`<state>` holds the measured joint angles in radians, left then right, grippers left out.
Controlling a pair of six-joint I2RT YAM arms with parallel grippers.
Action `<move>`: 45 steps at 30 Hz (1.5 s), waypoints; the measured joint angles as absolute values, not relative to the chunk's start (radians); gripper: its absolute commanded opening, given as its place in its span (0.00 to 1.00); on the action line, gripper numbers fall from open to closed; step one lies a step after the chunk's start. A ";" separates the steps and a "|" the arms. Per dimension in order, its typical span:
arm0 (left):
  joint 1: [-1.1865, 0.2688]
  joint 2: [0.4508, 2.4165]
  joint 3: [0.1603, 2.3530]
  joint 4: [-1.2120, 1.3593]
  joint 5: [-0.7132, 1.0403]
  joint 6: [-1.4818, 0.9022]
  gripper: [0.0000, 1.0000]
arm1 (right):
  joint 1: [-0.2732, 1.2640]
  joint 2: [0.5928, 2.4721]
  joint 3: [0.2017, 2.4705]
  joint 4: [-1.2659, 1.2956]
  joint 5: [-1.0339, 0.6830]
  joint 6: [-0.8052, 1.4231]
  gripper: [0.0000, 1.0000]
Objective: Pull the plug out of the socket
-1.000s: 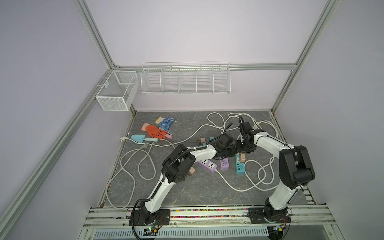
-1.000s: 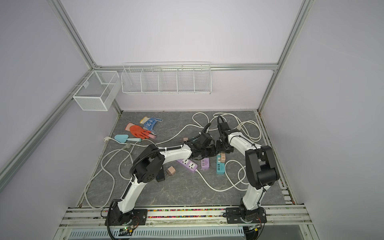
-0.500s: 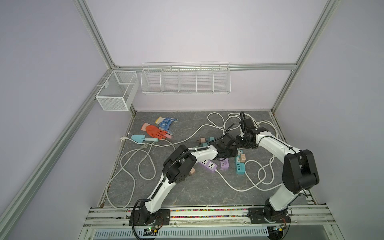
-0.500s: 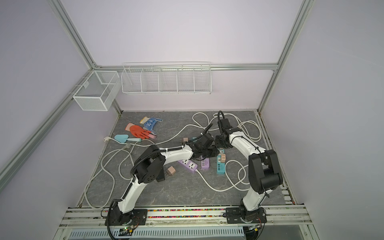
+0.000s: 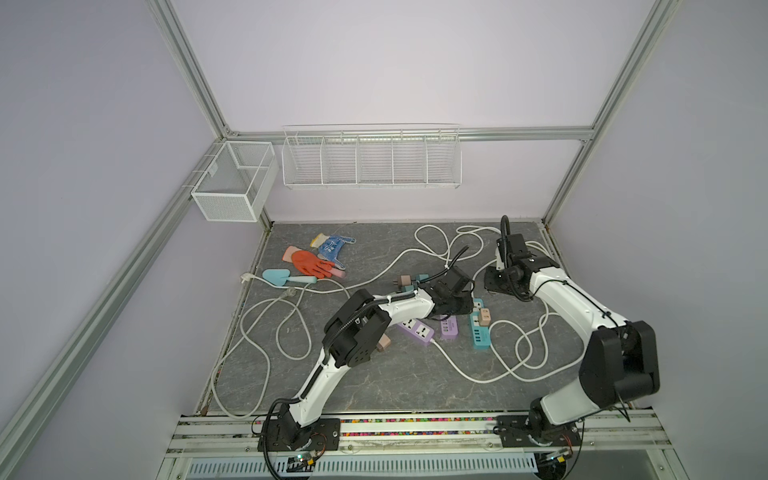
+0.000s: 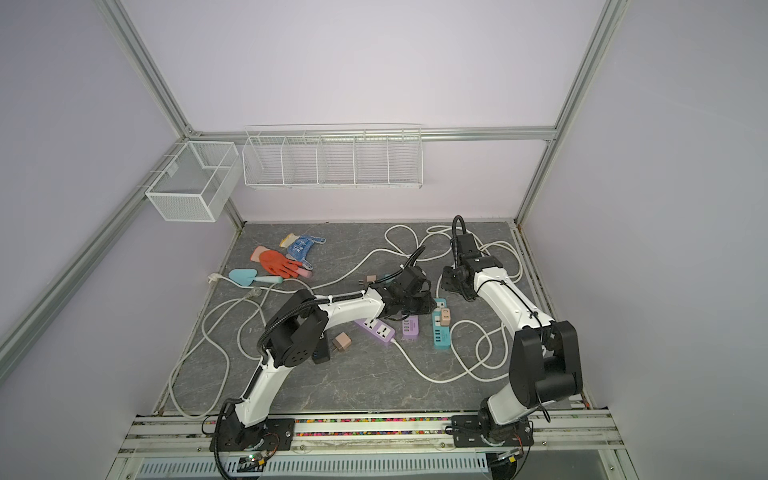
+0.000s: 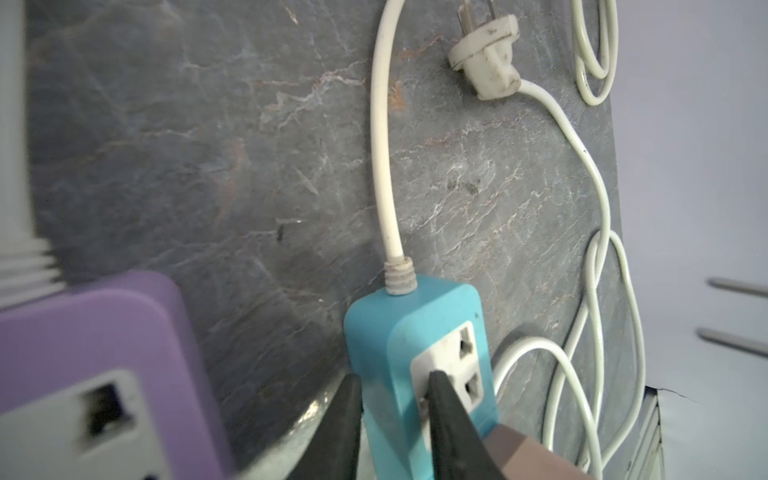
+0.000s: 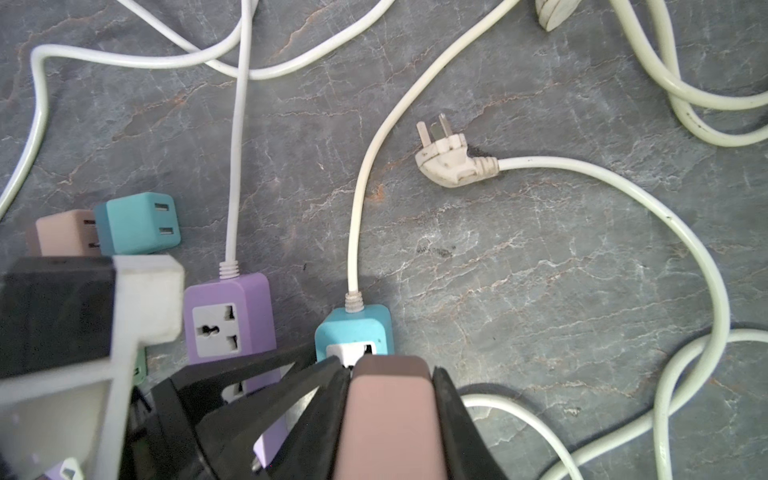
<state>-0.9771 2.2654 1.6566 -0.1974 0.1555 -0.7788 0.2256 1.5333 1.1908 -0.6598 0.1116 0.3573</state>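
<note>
A pinkish-brown plug [image 8: 390,415] sits between the fingers of my right gripper [image 8: 390,368], which is shut on it, just over the white face of the teal socket strip [image 8: 353,324]. Its prongs are hidden, so I cannot tell whether they are in the socket. My left gripper [image 7: 394,376] is shut across the cable end of the same strip [image 7: 374,324], one finger on its side and one on its face. In both top views the two grippers [image 5: 467,309] [image 5: 492,293] meet at the strip [image 5: 478,334], with a pinkish plug [image 5: 483,316] showing on it.
Two purple socket strips [image 5: 415,330] [image 5: 449,326] lie left of the teal one. Loose white cables loop all around, with a bare white plug [image 8: 451,160] nearby. Teal and pink cube adapters [image 8: 139,222], a brown adapter [image 5: 383,343], gloves [image 5: 311,264] and a trowel [image 5: 278,277] lie on the mat.
The right arm's wrist has shifted to the right and its elbow has dropped toward the front. The left arm has stayed at the teal strip.
</note>
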 measured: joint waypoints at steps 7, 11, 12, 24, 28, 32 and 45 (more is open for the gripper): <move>-0.927 2.123 1.580 -0.251 0.155 -0.734 0.31 | 0.224 1.412 1.135 -0.655 0.044 0.349 0.12; -0.881 1.954 1.454 -0.245 0.130 -0.712 0.33 | 0.224 1.388 1.134 -0.651 -0.006 0.347 0.13; -0.871 1.912 1.430 -0.245 0.119 -0.704 0.33 | 0.226 1.385 1.133 -0.645 -0.024 0.349 0.13; -0.838 1.614 1.155 -0.274 -0.012 -0.663 0.38 | 0.395 1.457 1.110 -0.475 -0.176 0.424 0.12; -0.836 1.534 1.082 -0.310 -0.064 -0.664 0.41 | 0.462 1.526 1.097 -0.393 -0.212 0.467 0.12; -0.836 1.443 1.002 -0.320 -0.116 -0.676 0.43 | 0.513 1.602 1.098 -0.332 -0.230 0.495 0.12; -0.833 1.291 0.813 -0.261 -0.198 -0.706 0.49 | 0.547 1.793 1.118 -0.233 -0.202 0.575 0.12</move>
<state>-0.8330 1.2907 0.8131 -0.2611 -0.1982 -0.7055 0.5468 1.7927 1.1183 -0.2329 -0.2016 0.5751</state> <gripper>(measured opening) 0.483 0.297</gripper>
